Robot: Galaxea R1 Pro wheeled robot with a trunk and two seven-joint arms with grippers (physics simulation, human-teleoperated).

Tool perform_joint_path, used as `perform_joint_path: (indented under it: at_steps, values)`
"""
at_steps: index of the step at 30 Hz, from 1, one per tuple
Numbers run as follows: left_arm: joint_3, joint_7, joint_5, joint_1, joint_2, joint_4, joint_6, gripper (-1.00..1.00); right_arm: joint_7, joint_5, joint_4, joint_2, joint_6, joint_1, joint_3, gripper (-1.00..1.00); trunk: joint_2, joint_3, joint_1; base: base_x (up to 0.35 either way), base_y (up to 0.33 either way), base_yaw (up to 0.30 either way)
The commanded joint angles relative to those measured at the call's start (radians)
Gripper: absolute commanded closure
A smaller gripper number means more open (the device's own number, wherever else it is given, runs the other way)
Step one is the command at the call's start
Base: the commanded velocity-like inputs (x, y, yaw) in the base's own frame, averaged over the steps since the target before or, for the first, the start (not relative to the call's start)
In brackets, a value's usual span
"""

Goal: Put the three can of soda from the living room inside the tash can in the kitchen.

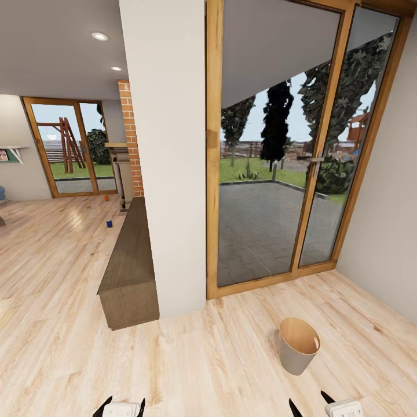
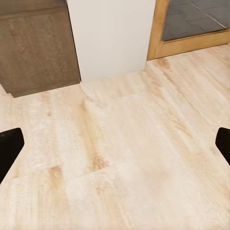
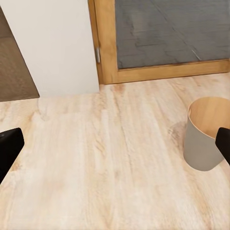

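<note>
This was a home interior: pale wood floor (image 1: 69,324), a white pillar (image 1: 165,150) at centre, a glazed wooden patio door (image 1: 289,145) at the right looking onto a paved terrace and lawn, a brick column (image 1: 132,139) and a second garden door (image 1: 69,145) at upper left

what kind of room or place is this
Probably the inside of a house, an open-plan living space: pale wood floor, a tall wood-framed glass door onto a paved patio and garden, a brick column, and a small grey bin on the floor.
</note>
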Motion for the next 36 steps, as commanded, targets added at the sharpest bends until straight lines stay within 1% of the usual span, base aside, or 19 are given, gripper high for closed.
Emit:
perform_joint_path:
  at_steps: [1,36]
  values:
    - [0.0,0.0,0.0,0.0,0.0,0.0,0.0,-1.0,0.0,0.0,0.0,0.0,0.0,0.0,0.0,-1.0,0.0,0.0,0.0,0.0,0.0,0.0]
    - [0.003,0.002,-0.003,0.0,0.0,0.002,0.0,-1.0,-0.004,0.0,0.004,-0.001,-0.002,0.0,-0.002,-1.0,0.0,0.0,0.0,0.0,0.0,0.0]
